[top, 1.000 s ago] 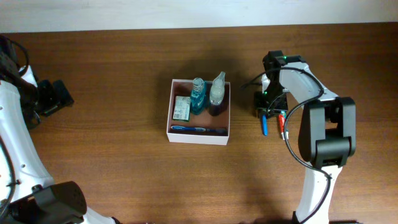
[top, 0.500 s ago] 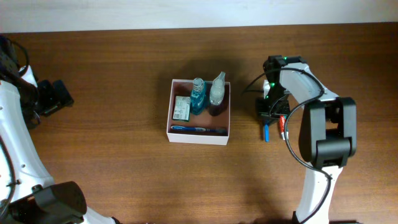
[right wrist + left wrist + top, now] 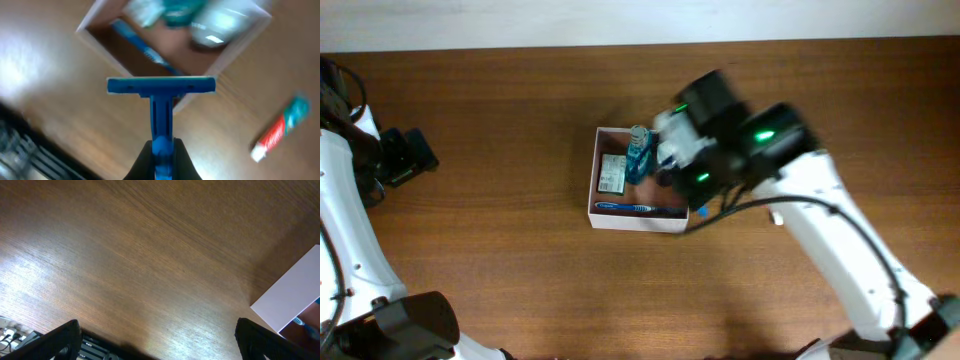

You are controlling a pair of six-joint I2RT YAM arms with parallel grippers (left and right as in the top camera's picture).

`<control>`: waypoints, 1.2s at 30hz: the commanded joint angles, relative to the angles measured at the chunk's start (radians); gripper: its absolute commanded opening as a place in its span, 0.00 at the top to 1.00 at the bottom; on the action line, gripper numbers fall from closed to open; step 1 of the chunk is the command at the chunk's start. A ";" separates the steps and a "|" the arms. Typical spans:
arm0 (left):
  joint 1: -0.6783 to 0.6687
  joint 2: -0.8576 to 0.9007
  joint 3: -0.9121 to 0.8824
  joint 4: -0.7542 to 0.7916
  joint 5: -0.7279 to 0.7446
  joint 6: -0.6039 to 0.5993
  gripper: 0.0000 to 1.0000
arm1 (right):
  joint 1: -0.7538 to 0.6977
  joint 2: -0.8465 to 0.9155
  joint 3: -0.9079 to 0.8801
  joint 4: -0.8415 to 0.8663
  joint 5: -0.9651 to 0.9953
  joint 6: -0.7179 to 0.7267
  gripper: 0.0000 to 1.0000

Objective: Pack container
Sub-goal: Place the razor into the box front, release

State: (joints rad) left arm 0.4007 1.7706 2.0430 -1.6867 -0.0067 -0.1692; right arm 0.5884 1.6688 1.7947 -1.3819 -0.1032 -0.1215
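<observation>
The container (image 3: 628, 220) is a white square box with a reddish-brown inside at the table's middle. It holds a green-white packet (image 3: 612, 173), a blue bottle (image 3: 638, 152), a clear bottle (image 3: 669, 150) and a blue toothbrush (image 3: 630, 208). My right gripper (image 3: 162, 155) is shut on a blue razor (image 3: 161, 92), head up, above the container's front right corner (image 3: 239, 46). In the overhead view the blurred right gripper (image 3: 698, 190) covers the container's back right corner. My left gripper (image 3: 160, 345) is open and empty, far left (image 3: 410, 155) of the container.
A red, white and teal toothpaste tube (image 3: 280, 131) lies on the table right of the container. The container's white wall also shows at the right edge of the left wrist view (image 3: 295, 295).
My right arm has swung left from the table's right side, carrying the blue razor to above the container's front right corner. The left arm has not moved.
</observation>
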 commanded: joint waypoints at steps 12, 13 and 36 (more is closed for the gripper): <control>0.004 -0.032 0.003 -0.001 0.011 0.005 0.00 | 0.078 0.266 -0.024 0.196 0.007 -0.766 0.96; 0.004 -0.032 0.003 -0.001 0.011 0.005 0.00 | 0.078 0.269 -0.024 0.209 0.008 -0.766 0.96; 0.004 -0.032 0.003 -0.001 0.011 0.005 0.00 | -0.480 0.118 0.129 0.071 -0.073 0.101 0.01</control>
State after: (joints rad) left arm 0.4007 1.7706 2.0430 -1.6867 -0.0067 -0.1692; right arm 0.1894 1.7424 1.9652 -1.3136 -0.1509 -0.1562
